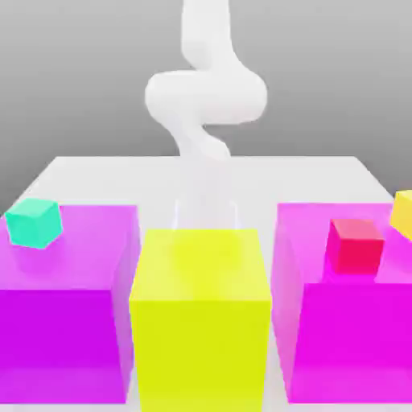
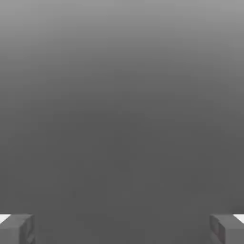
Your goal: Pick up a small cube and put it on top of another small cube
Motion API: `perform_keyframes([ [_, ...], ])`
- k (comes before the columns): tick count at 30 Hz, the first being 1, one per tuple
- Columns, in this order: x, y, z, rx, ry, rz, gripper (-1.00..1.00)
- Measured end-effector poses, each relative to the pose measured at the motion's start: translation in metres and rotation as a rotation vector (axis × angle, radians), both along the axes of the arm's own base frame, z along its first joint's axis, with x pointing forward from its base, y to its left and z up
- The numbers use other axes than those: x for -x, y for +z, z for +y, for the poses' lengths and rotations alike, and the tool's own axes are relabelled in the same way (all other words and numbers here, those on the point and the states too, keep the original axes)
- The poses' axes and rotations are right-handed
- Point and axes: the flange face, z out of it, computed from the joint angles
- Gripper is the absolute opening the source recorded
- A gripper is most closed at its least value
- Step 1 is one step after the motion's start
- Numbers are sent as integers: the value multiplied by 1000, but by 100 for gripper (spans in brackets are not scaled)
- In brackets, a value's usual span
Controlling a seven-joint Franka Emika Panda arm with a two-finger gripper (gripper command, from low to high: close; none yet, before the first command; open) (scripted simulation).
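**Waiting high above the blocks**

Out of sight in the exterior view, the jaws are wide open and hold nothing. The small yellow cube (image 1: 403, 212) sits on the smooth pink block (image 1: 354, 338) at the exterior view's right, near the red cube (image 1: 354, 245), easy to reach from above.

The white arm (image 1: 205, 96) is seen in the exterior view rising at the centre, bent into a broad elbow and going on up out of the picture, its lower part standing on the table, though that end is rendered faintly. In the hand view the gripper (image 2: 122, 228) is shown with its two grey fingertips (image 2: 19, 228) spread far apart, nothing being held between them.
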Motion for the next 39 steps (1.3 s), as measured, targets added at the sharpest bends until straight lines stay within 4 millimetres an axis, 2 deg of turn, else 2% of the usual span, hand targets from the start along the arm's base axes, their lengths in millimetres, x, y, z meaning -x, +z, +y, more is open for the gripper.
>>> perform_keyframes([
  [3,-24,-20,16,-1,19,38,0],
  [10,-56,-73,103,65,204,124,0],
  [16,-67,-129,176,106,379,204,0],
  [22,-63,-190,243,124,552,283,0],
  [28,-44,-250,302,118,724,360,0],
  [33,-10,-298,351,115,880,422,0],
  [35,14,-319,374,112,950,455,0],
  [37,51,-342,401,111,1038,496,0],
  [39,75,-355,410,109,1058,533,0],
])
